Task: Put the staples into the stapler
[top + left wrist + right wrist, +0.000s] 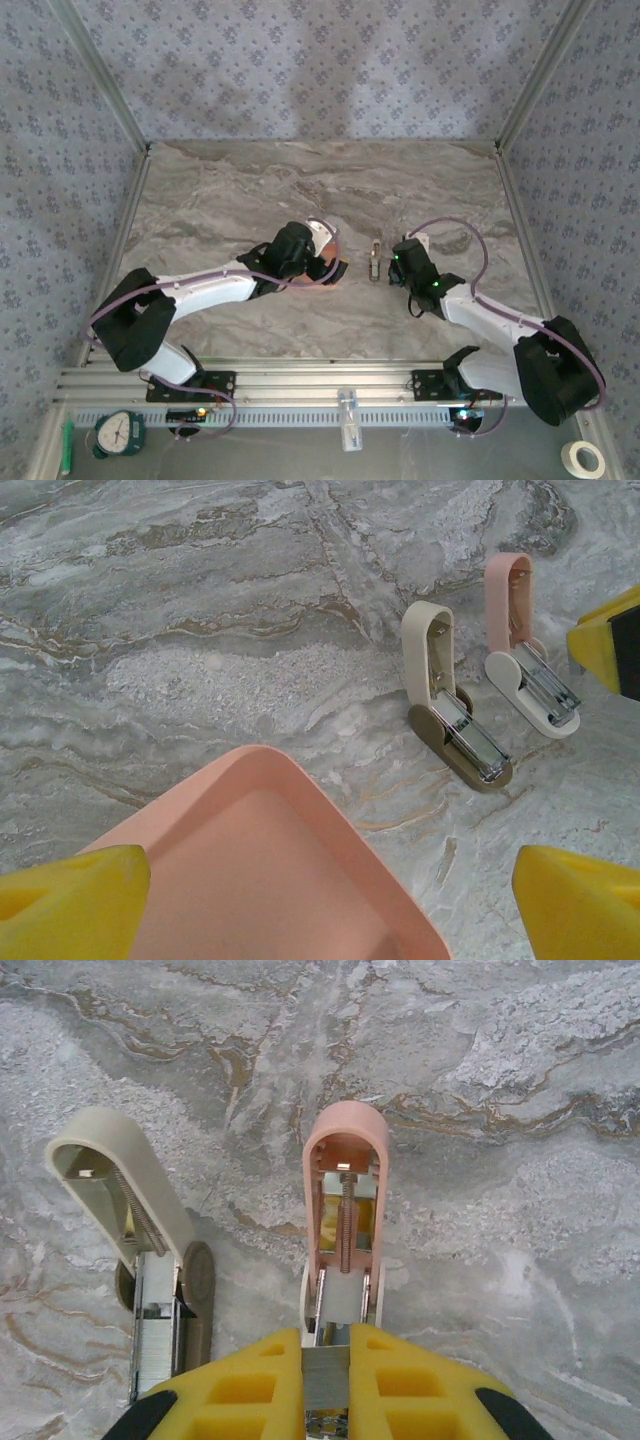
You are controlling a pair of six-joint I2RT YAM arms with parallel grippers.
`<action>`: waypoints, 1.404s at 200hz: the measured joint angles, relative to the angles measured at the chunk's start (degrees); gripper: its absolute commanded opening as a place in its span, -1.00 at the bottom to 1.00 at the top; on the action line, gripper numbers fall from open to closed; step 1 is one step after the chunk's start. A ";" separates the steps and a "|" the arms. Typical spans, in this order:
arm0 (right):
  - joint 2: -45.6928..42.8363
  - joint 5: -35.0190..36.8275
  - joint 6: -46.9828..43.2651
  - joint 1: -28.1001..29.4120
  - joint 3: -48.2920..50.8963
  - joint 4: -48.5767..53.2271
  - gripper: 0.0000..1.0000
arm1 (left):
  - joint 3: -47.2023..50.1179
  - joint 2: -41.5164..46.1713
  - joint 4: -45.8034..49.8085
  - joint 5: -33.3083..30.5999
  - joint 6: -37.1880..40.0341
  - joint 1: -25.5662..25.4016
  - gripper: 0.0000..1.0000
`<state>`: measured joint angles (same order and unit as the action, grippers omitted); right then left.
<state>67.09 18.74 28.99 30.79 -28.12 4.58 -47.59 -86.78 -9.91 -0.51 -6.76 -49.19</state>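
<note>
The right claw, with yellow fingers, is pinched almost closed on the staples, a thin grey metal strip gripped between its tips. It hovers over the near end of the stapler, a small pink one with a white base. The stapler lies flipped open on the marbled table, with its spring and metal channel showing. Whether the strip touches the channel I cannot tell. Just left of it, not touching, lies a beige stapler, also hinged open. Farther left, the left claw hangs with its jaws spread wide, holding nothing, above a salmon-pink tray.
</note>
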 measured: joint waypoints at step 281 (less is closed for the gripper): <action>1.60 2.93 1.68 3.17 0.02 0.31 -0.67 | 3.89 0.96 -3.67 0.04 -0.42 3.41 0.87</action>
<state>68.69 21.67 30.68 33.95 -28.10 4.89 -43.70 -85.82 -13.58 -0.47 -7.18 -45.78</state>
